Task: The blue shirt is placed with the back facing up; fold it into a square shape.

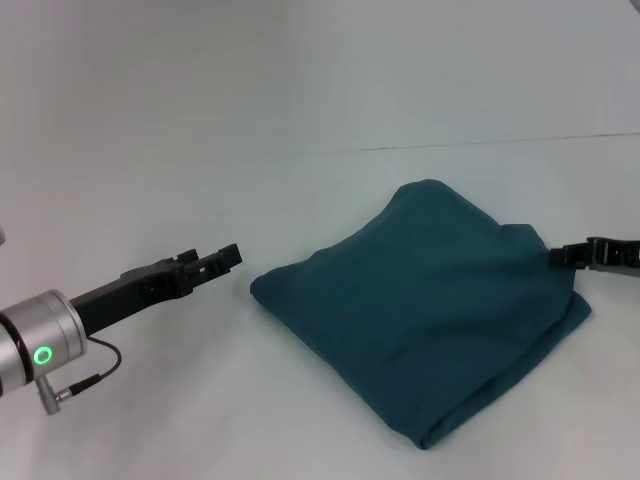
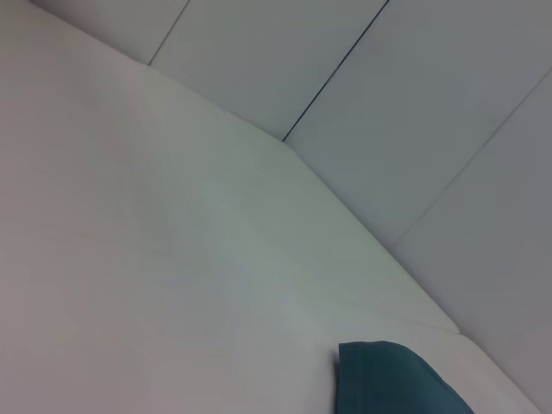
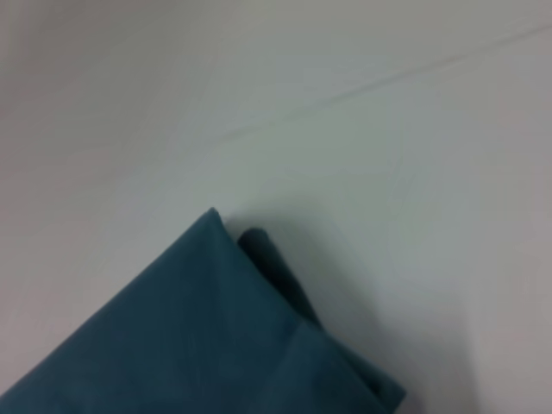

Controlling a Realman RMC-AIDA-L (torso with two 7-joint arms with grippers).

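Head view pictures show the blue shirt (image 1: 425, 315) lying on the white table (image 1: 150, 150), already folded into a thick, roughly square bundle. It sits a little to the right of the middle, turned so that one corner points toward the robot. Only plain blue cloth is seen on top; no letters are showing.

The left gripper (image 1: 222, 258) is held low over the table, near the shirt's left corner but apart from it. Its jaws are open. From the left wrist view, only a small rounded bit of the shirt (image 2: 392, 379) is seen at the edge, with bare table around it.

The right gripper (image 1: 560, 255) is seen at the shirt's right corner, right against the cloth. Whether the cloth is pinched or the gripper is only touching it cannot be told. In the right wrist view, a folded corner of the shirt (image 3: 216, 336) is seen with a lower layer poking out a little beside it.

The folding looks almost done. What seems to be left is tidying. To do this well, the right corner should be let go gently, so the top layer is not dragged out of place. The layer that pokes out should be tucked or smoothed in line with the one above it. The far edge looks puffy and rounded, so it could be pressed flat. Both grippers should be moved away slowly and lifted clear, so nothing is pulled open.
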